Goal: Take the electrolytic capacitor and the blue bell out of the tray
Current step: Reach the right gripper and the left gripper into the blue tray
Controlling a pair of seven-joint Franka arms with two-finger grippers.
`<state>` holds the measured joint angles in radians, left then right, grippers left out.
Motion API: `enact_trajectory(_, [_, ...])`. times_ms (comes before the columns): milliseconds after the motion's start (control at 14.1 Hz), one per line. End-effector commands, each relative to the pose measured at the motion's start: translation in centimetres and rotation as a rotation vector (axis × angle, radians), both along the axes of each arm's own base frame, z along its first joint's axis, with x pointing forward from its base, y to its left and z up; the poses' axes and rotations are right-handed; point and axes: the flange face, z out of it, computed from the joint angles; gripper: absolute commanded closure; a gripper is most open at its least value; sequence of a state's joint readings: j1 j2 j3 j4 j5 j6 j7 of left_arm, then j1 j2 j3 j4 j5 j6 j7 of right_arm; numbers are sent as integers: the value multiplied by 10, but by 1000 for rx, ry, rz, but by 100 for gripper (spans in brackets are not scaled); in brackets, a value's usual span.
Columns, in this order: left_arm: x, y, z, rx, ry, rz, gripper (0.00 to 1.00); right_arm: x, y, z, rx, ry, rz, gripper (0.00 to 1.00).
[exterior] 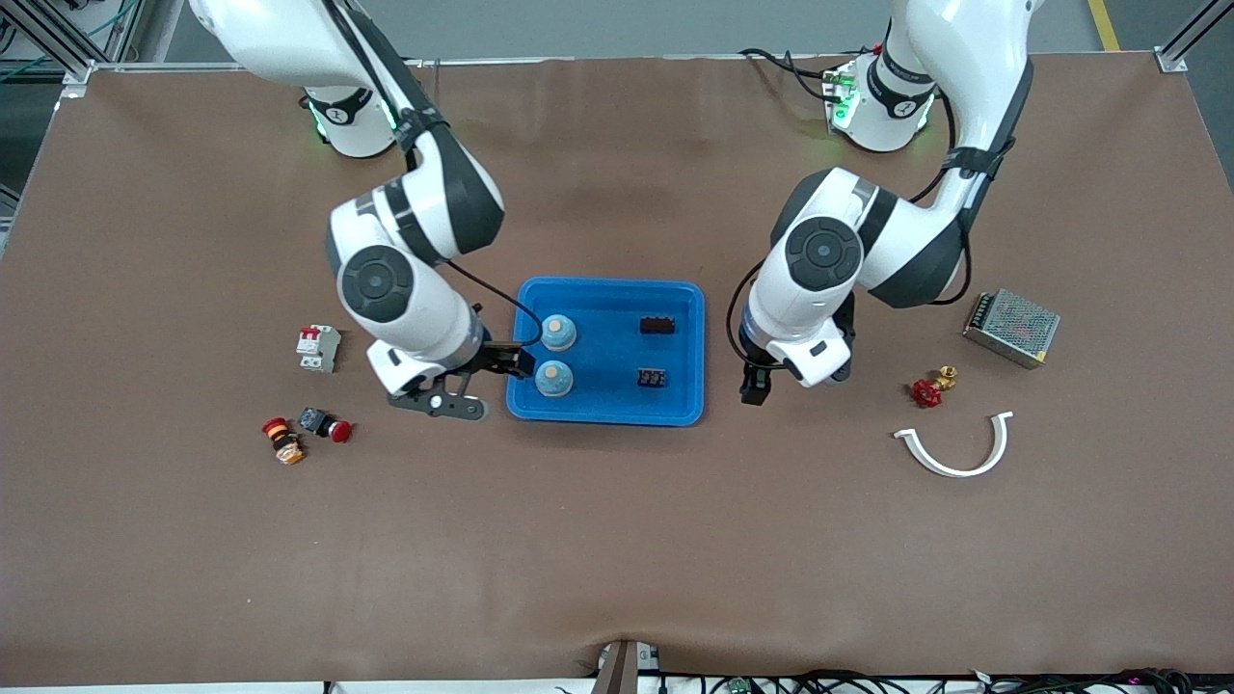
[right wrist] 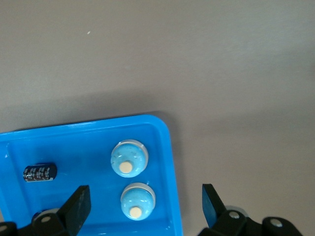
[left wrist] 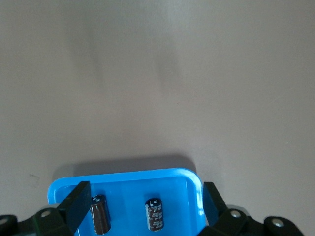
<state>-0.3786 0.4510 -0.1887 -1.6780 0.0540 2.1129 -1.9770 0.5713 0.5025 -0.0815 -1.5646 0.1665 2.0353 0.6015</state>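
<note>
A blue tray [exterior: 607,416] sits mid-table. In it lie two blue dome bells [exterior: 558,332] [exterior: 553,379] at the right arm's end and two black capacitors [exterior: 657,326] [exterior: 652,378] at the left arm's end. My right gripper [exterior: 501,362] is open and empty, raised over the tray's edge beside the bells; its wrist view shows both bells [right wrist: 129,158] [right wrist: 138,199], one capacitor [right wrist: 40,173] and the tray [right wrist: 88,137]. My left gripper [exterior: 755,387] is open and empty just outside the tray's rim; its wrist view shows both capacitors [left wrist: 100,215] [left wrist: 155,214] in the tray [left wrist: 128,179].
A white-red circuit breaker [exterior: 318,347] and two push buttons [exterior: 325,424] [exterior: 282,440] lie toward the right arm's end. A red valve [exterior: 930,388], a white curved strip [exterior: 954,448] and a metal power supply [exterior: 1012,328] lie toward the left arm's end.
</note>
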Motion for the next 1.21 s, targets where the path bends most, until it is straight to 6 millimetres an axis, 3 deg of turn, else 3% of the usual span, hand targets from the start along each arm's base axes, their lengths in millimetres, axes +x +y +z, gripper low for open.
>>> enact_trajectory(0, [0, -12, -9, -2, -22, 34, 0, 3, 7, -19, 2, 1, -34, 0])
enact_trajectory(355, [-5, -37, -29, -48, -46, 61, 0, -4, 29, -75, -19, 3, -21, 0])
enact_trajectory(639, [-10, -64, -51, -81, -70, 88, 0, -15, 52, -94, -22, -10, -42, 0])
enact_trajectory(852, [-13, -92, -71, -88, -55, 79, 0, -20, 59, -108, -31, -6, -40, 0])
enact_trajectory(1137, [-16, -99, -92, -77, -38, 75, 0, -25, 59, -126, -43, -8, -33, 0])
